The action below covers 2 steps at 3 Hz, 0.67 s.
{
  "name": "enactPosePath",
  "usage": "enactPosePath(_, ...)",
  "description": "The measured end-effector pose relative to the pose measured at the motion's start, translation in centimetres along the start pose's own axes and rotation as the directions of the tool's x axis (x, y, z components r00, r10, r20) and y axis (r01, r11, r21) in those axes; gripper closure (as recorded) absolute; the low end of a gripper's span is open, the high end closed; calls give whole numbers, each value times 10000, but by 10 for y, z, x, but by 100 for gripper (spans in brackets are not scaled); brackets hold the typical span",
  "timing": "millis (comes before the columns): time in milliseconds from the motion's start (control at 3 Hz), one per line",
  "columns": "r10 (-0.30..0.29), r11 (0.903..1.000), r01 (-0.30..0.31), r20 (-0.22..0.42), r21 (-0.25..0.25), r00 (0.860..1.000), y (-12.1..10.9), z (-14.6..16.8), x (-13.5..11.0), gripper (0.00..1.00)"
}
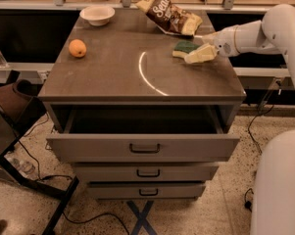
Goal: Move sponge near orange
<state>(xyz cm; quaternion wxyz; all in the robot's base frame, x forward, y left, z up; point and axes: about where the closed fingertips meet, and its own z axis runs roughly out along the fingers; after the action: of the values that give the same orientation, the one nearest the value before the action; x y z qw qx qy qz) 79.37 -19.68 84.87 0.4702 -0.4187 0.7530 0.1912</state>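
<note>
The sponge (pixel 184 48), pale yellow with a dark green top, lies on the right part of the cabinet top (pixel 127 72). The orange (pixel 77 48) sits far off at the left side of the same top. My gripper (pixel 197 47) comes in from the right on a white arm and is low over the top, right at the sponge's right end. It is open, with one cream finger (pixel 200 56) on the near side of the sponge and a thinner one behind it. It holds nothing.
A brown and cream snack bag (pixel 169 16) lies just behind the sponge. A white bowl (pixel 97 14) stands at the back left. The cabinet's top drawer (pixel 143 146) is pulled open. A dark chair (pixel 12 102) stands to the left.
</note>
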Motion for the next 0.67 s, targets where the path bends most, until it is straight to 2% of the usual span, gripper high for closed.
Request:
enactPosePath(333,-49,10000,49,-239,-21,9997,14,17,16,55)
enactPosePath(667,-23,10000,20,-276,-83,9996,16,16,13,78)
